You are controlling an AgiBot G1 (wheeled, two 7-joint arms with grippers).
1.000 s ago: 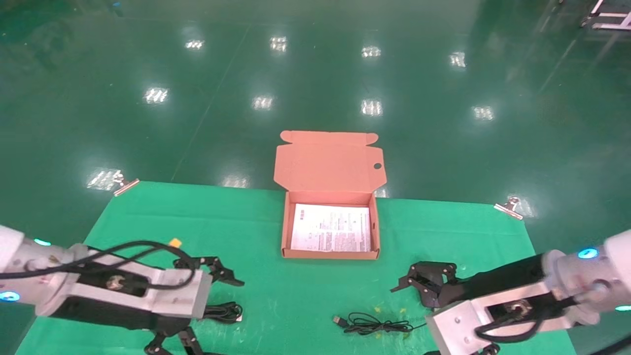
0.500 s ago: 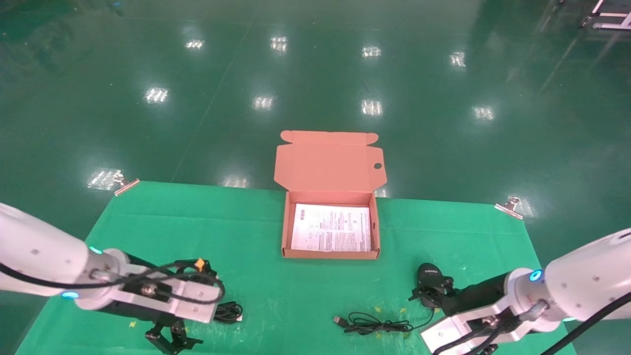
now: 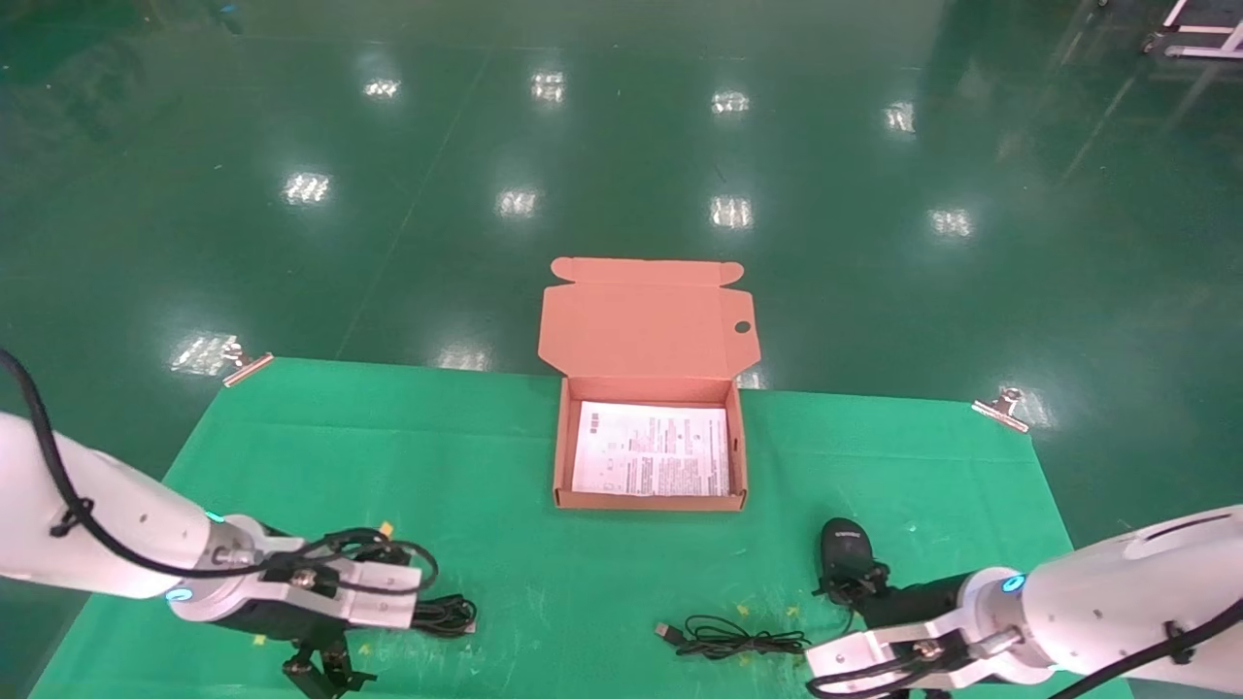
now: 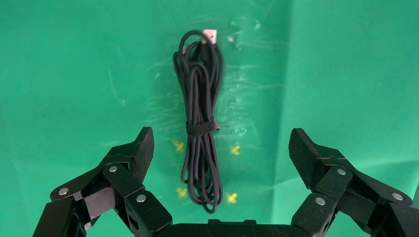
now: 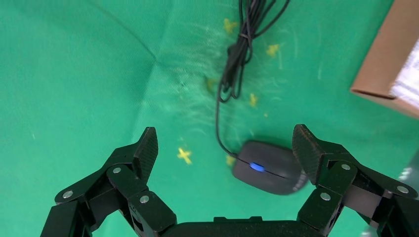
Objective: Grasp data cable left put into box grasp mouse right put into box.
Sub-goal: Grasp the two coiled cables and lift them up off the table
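**Both claws spread wide above their targets, box open and waiting**

A green cloth (image 3: pixel 486 456) covers the table, pinned at its far corners by metal clips (image 3: pixel 1000 408). At the middle of its far edge sits the cardboard box (image 3: pixel 649 500), lid flap thrown back, a printed sheet (image 3: pixel 651 451) lying flat on its floor.

The left gripper (image 4: pixel 220 148) hangs near the table's front left. Its fingers stand far apart with nothing between them, straddling the data cable (image 4: pixel 200 123) below. The cable lies on the cloth as a tight, long bundle bound at its middle by a strap, its light-tipped plug at the end farther from the claw.

The right gripper (image 5: pixel 225 148) hangs near the front right, likewise wide open and empty. The mouse (image 5: pixel 269 168) rests on the cloth beneath it, closer to one finger than the other, its scroll wheel glowing blue. Its thin cord (image 3: pixel 738 639) trails off into a loose tangle to the left of the mouse, ending in a USB plug (image 3: pixel 666 630).
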